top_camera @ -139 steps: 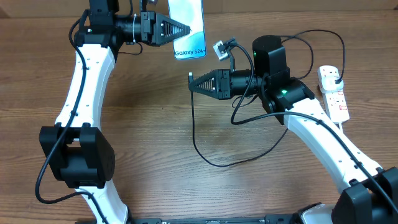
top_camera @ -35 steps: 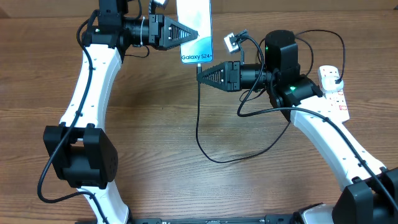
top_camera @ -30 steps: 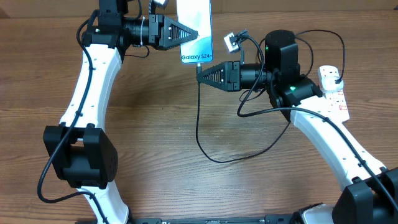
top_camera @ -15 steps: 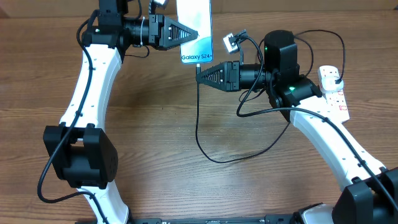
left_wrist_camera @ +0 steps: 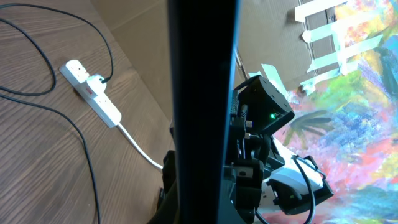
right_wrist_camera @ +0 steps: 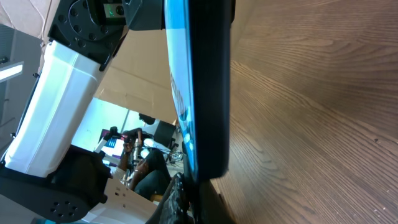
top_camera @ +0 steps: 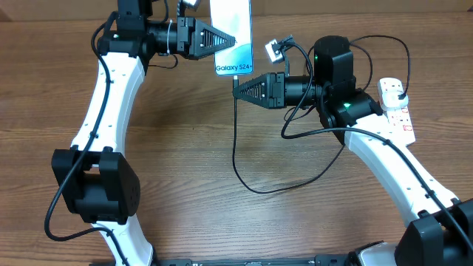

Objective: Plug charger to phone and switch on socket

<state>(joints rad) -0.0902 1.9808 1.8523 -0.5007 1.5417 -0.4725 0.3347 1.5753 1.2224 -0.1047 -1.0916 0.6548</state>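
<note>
Found the left fingers (top_camera: 228, 38) clamped on the long left edge of the phone (top_camera: 240, 52). Held above the far side of the bench (top_camera: 170, 170), screen facing the overhead camera, "Galaxy S24+" lettering at the end nearer the robot.

Found the right fingers (top_camera: 240, 83) pinched shut on the connector end of the charger (top_camera: 234, 148), just below the phone's lettered end, with the connector touching that edge. Unable to confirm from any view whether it is fully seated in the port.

Traced the thin black cable down from the right fingers, round a wide loop on the bench toward the near side, then back under the right arm (top_camera: 384, 162) and up to the white plug (top_camera: 399, 91). Found that plug pushed into the socket (top_camera: 400, 125).

Located the socket lying flat near the right edge of the bench, well apart from the phone. Noted red markings (top_camera: 403, 116) on its top face. Unable to read any switch position at this size.

Confirmed in the left wrist view: phone seen edge-on as a dark vertical bar, socket beyond it, thick white cord (left_wrist_camera: 140, 149) trailing off one end.

Confirmed in the right wrist view: phone's thin side and blue-lit screen, lower end just above the fingertips.
</note>
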